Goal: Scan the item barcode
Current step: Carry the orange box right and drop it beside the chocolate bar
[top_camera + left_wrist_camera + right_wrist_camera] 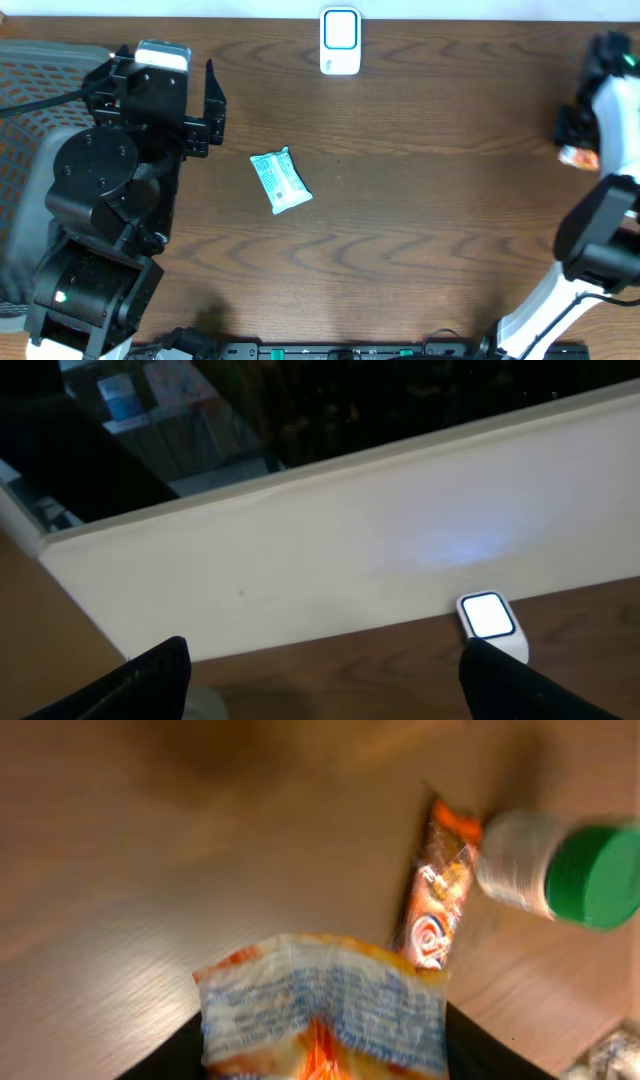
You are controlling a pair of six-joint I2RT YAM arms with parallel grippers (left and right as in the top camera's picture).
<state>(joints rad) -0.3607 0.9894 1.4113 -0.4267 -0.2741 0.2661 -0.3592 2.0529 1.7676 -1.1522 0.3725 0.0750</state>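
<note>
At the table's right edge my right gripper (580, 150) is opening around an orange and white snack packet (325, 1010), which fills the gap between the jaws in the blurred right wrist view; the same packet (578, 156) shows as an orange spot from overhead. No barcode can be made out on it. The white scanner (340, 42) with its lit blue-white window stands at the table's back edge. My left gripper (213, 105) is open and empty at the left, and in its wrist view the scanner (488, 618) sits just beyond its right finger.
A teal snack packet (280, 180) lies flat left of the table's centre. Under my right gripper lie a second orange packet (432, 900) and a bottle with a green cap (560, 870). A white wall (330, 550) runs behind the table.
</note>
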